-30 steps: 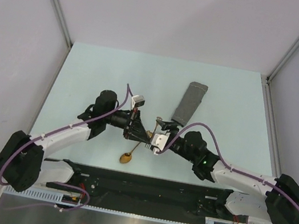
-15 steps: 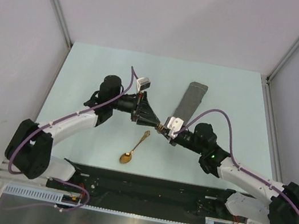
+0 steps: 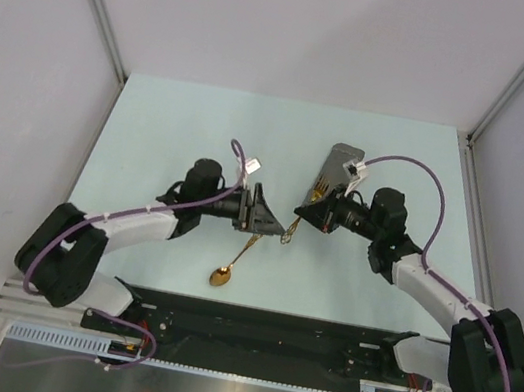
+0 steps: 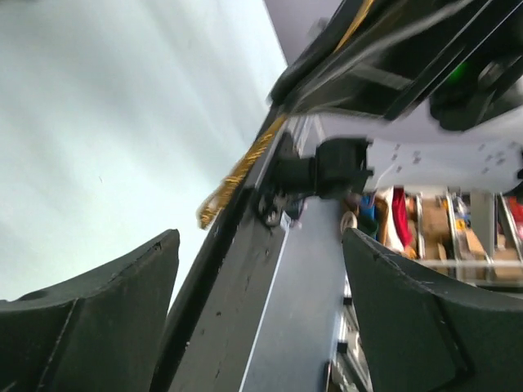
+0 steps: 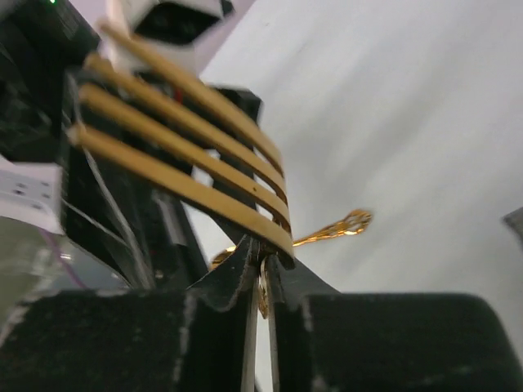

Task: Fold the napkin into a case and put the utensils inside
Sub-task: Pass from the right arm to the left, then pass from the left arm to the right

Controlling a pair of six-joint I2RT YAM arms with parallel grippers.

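Observation:
The napkin is folded into a narrow dark grey case lying at the table's back right. My right gripper is shut on the gold fork near its neck, lifted well above the table. The tines fan out past the jaws and the handle points down-left. My left gripper stands open and empty, beside the fork's handle tip. The gold spoon lies on the table below both grippers.
The black base rail runs along the near edge, also close in the left wrist view. Grey walls close in the left and right sides. The pale table shows bare at back left.
My left gripper has opened and let go of the fork. The right gripper shut on it. Both arms moved slightly toward the table's back.

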